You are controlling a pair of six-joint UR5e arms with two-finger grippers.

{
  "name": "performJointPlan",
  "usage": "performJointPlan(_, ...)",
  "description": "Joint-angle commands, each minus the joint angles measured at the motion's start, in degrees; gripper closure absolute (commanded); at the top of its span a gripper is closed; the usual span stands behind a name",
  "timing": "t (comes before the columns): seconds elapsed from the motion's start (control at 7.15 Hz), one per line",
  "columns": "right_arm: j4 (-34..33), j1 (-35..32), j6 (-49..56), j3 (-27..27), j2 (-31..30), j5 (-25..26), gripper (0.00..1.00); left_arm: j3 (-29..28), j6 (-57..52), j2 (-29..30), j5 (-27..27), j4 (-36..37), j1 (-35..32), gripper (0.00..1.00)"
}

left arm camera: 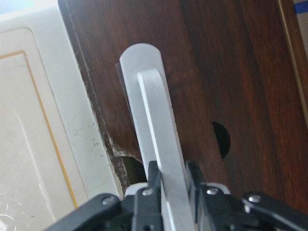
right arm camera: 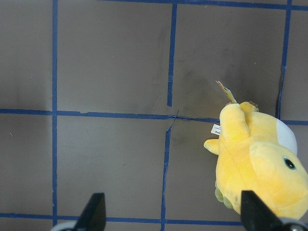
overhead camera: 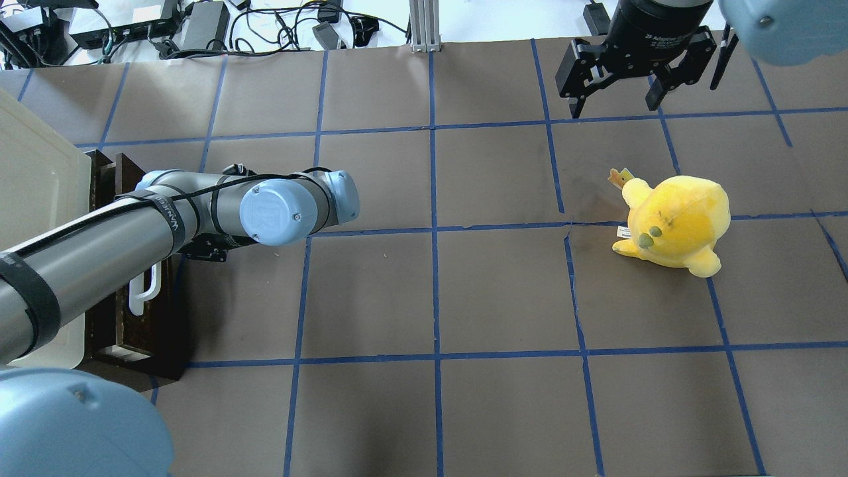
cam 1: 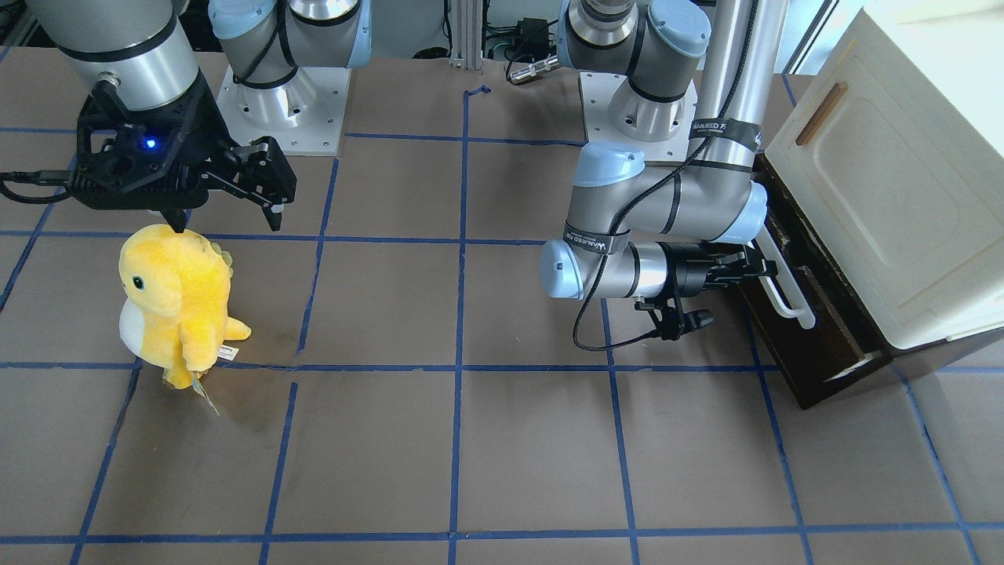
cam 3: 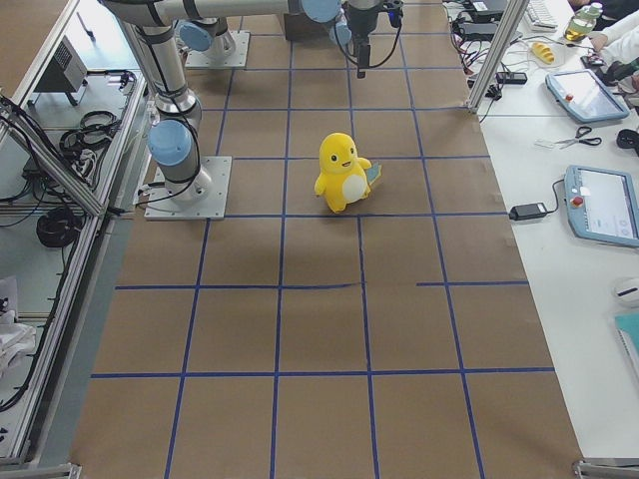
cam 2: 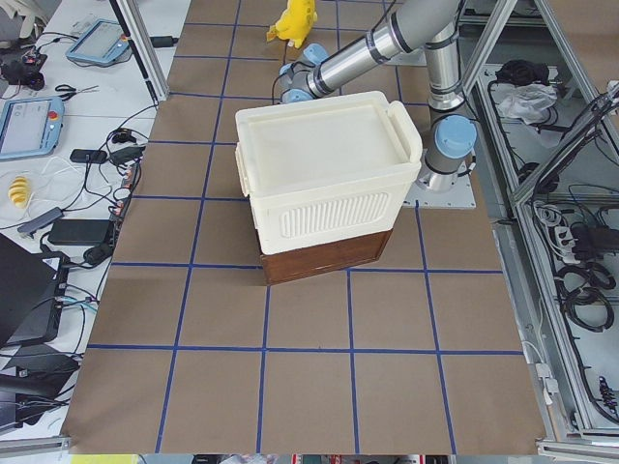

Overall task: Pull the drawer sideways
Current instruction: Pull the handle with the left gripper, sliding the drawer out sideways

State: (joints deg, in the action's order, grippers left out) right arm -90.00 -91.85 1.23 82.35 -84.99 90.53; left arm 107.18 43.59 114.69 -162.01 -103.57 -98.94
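The left gripper (left arm camera: 171, 175) has its jaws closed on the white bar handle (left arm camera: 156, 120) of the drawer (cam 1: 820, 345), which sits under the cream cabinet (cam 1: 886, 196) at the robot's left end of the table, out only a little. The pull should go straight and level away from the cabinet, I think — any twist may jam it. Inside, only a sliver of pale wall shows; contents I cannot tell. The right gripper (right arm camera: 173, 214) hangs wide open, empty, near a yellow plush toy (right arm camera: 260, 159).

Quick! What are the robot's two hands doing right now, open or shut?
Left gripper: shut on the white handle of the drawer.
Right gripper: open, holding nothing, near the yellow plush toy.
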Motion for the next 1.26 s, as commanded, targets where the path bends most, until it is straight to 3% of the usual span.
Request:
performJointPlan(0.0, 0.0, 0.0, 0.0, 0.0, 0.0, 0.0, 0.0, 0.0, 0.0, 0.0, 0.0, 0.1, -0.3, 0.88)
performJointPlan(1.12, 0.0, 0.0, 0.0, 0.0, 0.0, 0.0, 0.0, -0.7, -0.1, 0.5, 1.8, 0.5, -1.3, 0.88)
